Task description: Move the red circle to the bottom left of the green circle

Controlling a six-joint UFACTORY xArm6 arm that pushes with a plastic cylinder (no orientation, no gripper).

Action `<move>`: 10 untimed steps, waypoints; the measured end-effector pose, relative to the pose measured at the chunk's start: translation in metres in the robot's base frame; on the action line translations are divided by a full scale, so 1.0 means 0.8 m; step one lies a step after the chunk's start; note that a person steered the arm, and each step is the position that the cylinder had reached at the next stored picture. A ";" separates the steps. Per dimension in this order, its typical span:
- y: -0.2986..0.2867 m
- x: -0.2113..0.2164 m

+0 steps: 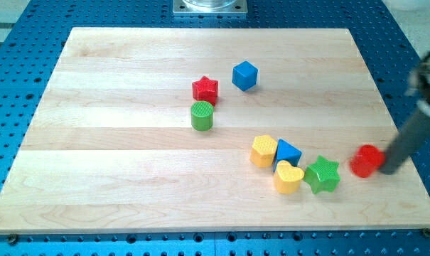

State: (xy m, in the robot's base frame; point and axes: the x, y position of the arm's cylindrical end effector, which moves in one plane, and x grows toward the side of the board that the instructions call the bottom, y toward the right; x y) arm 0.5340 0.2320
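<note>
The red circle (367, 161) lies at the view's right, low on the wooden board. My tip (390, 171) is just to its right, touching or nearly touching it; both are blurred. The green circle (202, 116) stands near the board's middle, far to the left of the red circle. A red star (205, 89) sits just above the green circle.
A blue cube (245, 75) lies above and right of the red star. Left of the red circle sits a cluster: a yellow hexagon (264, 151), a blue triangle (288, 152), a yellow heart (288, 177) and a green star (322, 175). The board's right edge (406, 146) is close to my tip.
</note>
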 end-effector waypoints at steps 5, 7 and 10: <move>-0.177 -0.035; -0.181 -0.076; -0.251 -0.055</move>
State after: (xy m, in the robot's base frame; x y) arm 0.4903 0.0313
